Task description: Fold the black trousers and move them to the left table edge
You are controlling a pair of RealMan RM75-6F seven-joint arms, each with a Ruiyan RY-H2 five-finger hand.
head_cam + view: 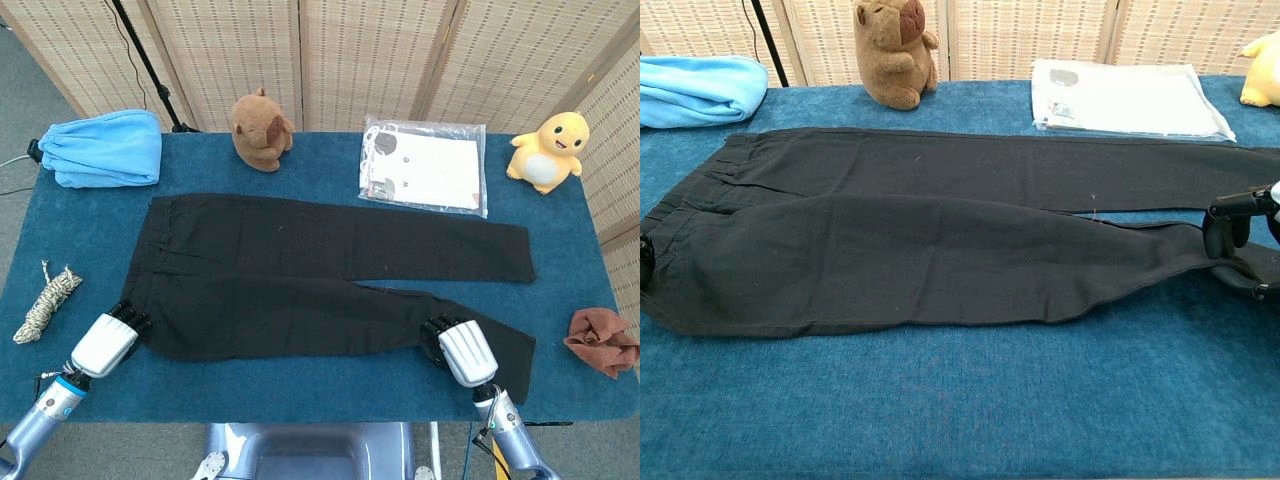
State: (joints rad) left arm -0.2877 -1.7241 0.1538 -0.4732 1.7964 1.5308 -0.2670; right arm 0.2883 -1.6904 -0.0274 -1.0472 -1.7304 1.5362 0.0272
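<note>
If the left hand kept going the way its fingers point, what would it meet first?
The black trousers: the left hand points up-right at their waist corner, fingertips already at the edge. Whether they touch is unclear.

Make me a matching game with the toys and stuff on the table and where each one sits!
Things:
1. brown plush toy
2. yellow plush toy
3. rope bundle
4. blue towel

Places:
A. far right corner of the table
B. near the left edge, close to the left hand
C. far left corner of the table
D. far edge, just beyond the black trousers

Pairs: 1-D, 2-A, 3-B, 4-C
</note>
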